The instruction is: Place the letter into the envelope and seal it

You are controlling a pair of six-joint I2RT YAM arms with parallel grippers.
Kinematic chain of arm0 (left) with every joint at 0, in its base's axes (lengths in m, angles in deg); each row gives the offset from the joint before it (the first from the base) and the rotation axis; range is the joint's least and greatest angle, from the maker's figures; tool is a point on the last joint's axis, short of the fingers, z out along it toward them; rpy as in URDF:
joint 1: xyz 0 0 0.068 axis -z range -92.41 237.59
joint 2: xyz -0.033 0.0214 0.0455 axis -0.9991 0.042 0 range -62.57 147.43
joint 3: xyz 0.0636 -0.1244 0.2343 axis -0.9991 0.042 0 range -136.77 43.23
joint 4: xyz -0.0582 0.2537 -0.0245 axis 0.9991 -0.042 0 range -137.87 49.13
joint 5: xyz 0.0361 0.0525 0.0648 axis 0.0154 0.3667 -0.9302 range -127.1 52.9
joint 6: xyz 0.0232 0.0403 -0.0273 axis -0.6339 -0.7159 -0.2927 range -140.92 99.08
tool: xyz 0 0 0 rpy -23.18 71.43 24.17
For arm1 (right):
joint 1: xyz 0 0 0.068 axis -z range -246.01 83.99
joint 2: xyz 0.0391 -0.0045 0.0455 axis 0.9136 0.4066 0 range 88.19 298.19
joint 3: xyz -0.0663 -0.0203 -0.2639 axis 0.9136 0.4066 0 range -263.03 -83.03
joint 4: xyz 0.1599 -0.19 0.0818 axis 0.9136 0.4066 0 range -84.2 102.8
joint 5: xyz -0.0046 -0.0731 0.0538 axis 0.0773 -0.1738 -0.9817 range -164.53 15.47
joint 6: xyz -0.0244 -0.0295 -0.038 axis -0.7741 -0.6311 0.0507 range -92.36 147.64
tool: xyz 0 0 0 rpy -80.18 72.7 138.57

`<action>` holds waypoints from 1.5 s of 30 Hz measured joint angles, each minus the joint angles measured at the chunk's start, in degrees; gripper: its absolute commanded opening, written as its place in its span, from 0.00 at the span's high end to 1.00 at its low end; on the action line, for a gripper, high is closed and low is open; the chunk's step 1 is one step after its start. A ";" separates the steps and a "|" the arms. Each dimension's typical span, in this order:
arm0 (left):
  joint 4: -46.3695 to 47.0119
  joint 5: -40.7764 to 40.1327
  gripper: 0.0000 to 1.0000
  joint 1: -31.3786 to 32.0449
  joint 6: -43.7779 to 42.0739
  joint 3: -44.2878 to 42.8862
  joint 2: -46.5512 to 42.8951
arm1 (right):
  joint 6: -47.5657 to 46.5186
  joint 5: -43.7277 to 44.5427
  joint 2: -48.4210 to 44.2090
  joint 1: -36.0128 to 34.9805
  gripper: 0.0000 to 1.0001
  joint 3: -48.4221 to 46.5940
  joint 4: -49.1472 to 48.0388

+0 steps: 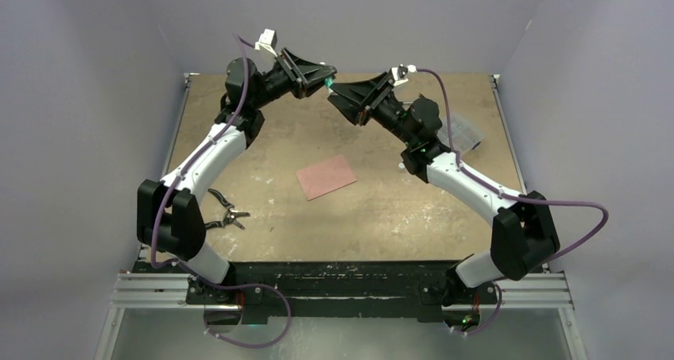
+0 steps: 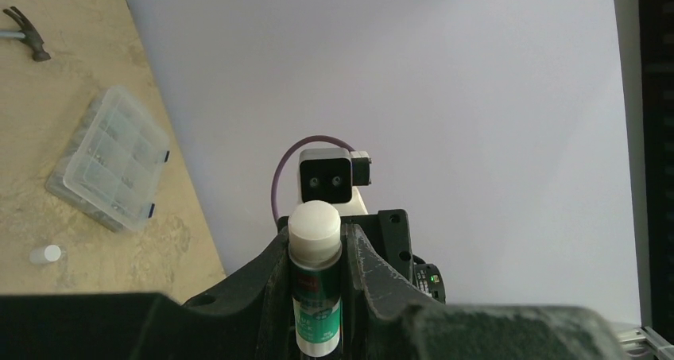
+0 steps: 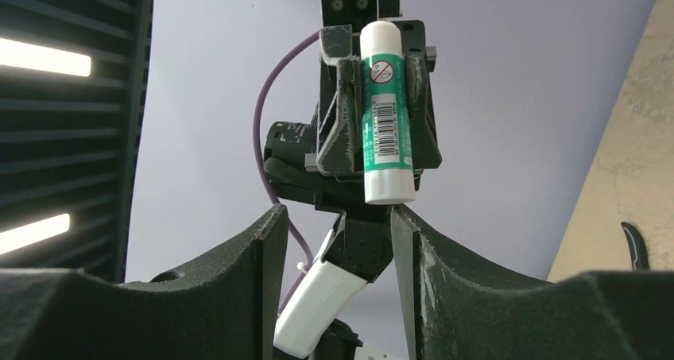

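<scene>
Both arms are raised at the back of the table, with their grippers tip to tip. My left gripper is shut on a green-and-white glue stick, whose white end sticks out past the fingertips. My right gripper is open and empty. The stick's white end sits just above its right fingertip. One flat salmon-pink paper rectangle lies on the table between the arms. No flap shows, so I cannot tell whether it is the envelope or the letter. No second sheet is in view.
Black pliers lie near the left arm's base. A clear plastic parts box sits at the back right behind the right arm, with a hammer and a small white cylinder nearby. Grey walls enclose the table.
</scene>
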 measured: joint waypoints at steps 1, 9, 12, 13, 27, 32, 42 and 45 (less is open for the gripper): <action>0.07 -0.04 1.00 -0.02 0.15 0.11 0.00 | -0.02 0.04 0.00 -0.13 0.49 -0.17 0.33; 0.09 -0.09 1.00 0.00 0.55 0.15 -0.42 | -0.92 0.94 0.33 -0.37 0.49 -0.85 2.75; 0.17 -0.09 1.00 0.00 1.05 0.15 -0.70 | -1.38 1.22 0.42 -0.37 0.50 -1.01 3.74; 0.20 -0.11 1.00 0.00 1.22 0.20 -0.76 | -1.51 1.33 0.44 -0.37 0.51 -1.01 3.98; 0.57 -1.53 1.00 -0.13 2.64 2.01 -1.62 | -8.94 1.66 1.38 -0.39 1.00 -4.63 8.63; -4.68 -4.72 1.00 -0.26 -0.90 1.95 -2.19 | -23.02 3.10 2.25 -0.81 1.00 -9.25 17.59; -19.02 -12.76 1.00 -1.36 -12.26 4.35 -2.23 | -63.34 10.47 9.27 -5.44 1.00 -16.72 32.46; -20.83 -13.51 1.00 -1.36 -13.81 4.59 -2.23 | -73.02 15.80 9.27 -7.82 0.95 -16.72 33.75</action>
